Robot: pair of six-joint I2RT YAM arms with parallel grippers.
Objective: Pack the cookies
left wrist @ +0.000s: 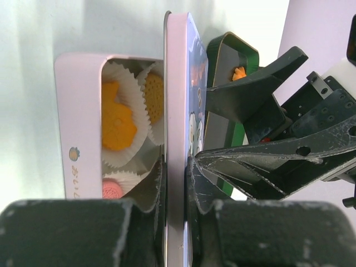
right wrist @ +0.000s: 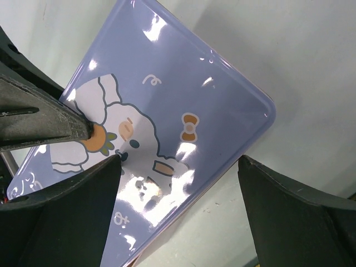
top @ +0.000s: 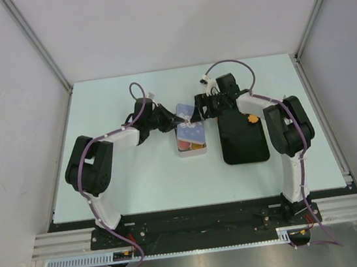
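"Lilac lid (left wrist: 177, 111) with a rabbit printed on it. Which arm has hold of that?"

"The left gripper (left wrist: 177, 186). Its fingers are clamped on the lid, one on each face. The lid is held tilted over the pink tin (left wrist: 78, 128)."

"And the right gripper (right wrist: 178, 217)?"

"Spread wide. In its own wrist view the fingers (right wrist: 295, 217) sit far apart, and the lid's printed face fills the space ahead of them. I cannot tell whether a tip touches the lid."

"Where are the cookies (top: 195, 146)?"

"Mostly in the tin, sitting in white paper cups (left wrist: 140, 132). There is a flower-shaped orange cookie (left wrist: 117, 125) with a round orange cookie (left wrist: 154, 97) beside it. A pink cookie (left wrist: 111, 190) lies nearer the left wrist camera, partly hidden behind the gripper."

"Any outside the tin?"

"One — a lone orange cookie (top: 252, 118) on the black tray (top: 242, 145), at the tray's far right corner, close to the right arm. From above, the tray lies just to the right of the tin."

"How do the arms stand in the top view?"

"Both reach in toward the middle of the pale table (top: 138, 178). The two grippers come together at the lid, over the far end of the tin."
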